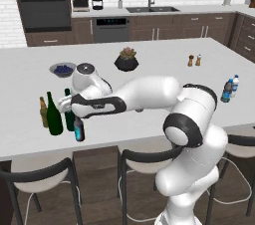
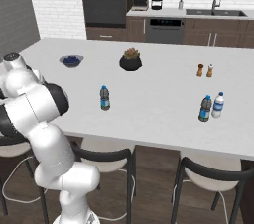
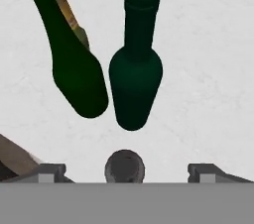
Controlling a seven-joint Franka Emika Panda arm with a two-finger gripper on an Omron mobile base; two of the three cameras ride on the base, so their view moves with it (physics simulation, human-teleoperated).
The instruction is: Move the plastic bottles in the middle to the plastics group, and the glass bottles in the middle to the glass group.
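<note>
Between the spread jaws (image 3: pixel 124 172) in the hand view sat the round top of the short dark bottle (image 3: pixel 124 167), seen end-on; both finger tips stood well to either side of it, touching nothing. Just beyond it on the white surface (image 3: pixel 208 69) stood the tall dark green wine bottle (image 3: pixel 135 82), and beside that the long-necked green wine bottle (image 3: pixel 74 69), with the amber bottle (image 3: pixel 69 15) peeking out behind its neck.

From the left base view, the arm reached across to the surface's near left corner, the hand (image 1: pixel 67 104) hanging over the cluster. There the stubby amber bottle (image 1: pixel 44 112) stood at the far left, a tall green wine bottle (image 1: pixel 54 115) just beside it, the second green bottle (image 1: pixel 69 117) partly hidden behind the hand, and the short dark bottle with its light blue label (image 1: pixel 79 130) nearest the front edge.

Out in the middle of the surface, the right base view showed the small plastic water bottle (image 2: pixel 104 98) standing upright and alone. Well apart, toward the right end, stood the pair of plastic water bottles (image 2: pixel 211 107), the darker one touching or nearly touching the clearer one.

A potted succulent (image 2: pixel 131 59), a bowl of blueberries (image 2: pixel 72 60) and two shakers (image 2: pixel 205 71) stood farther back.
</note>
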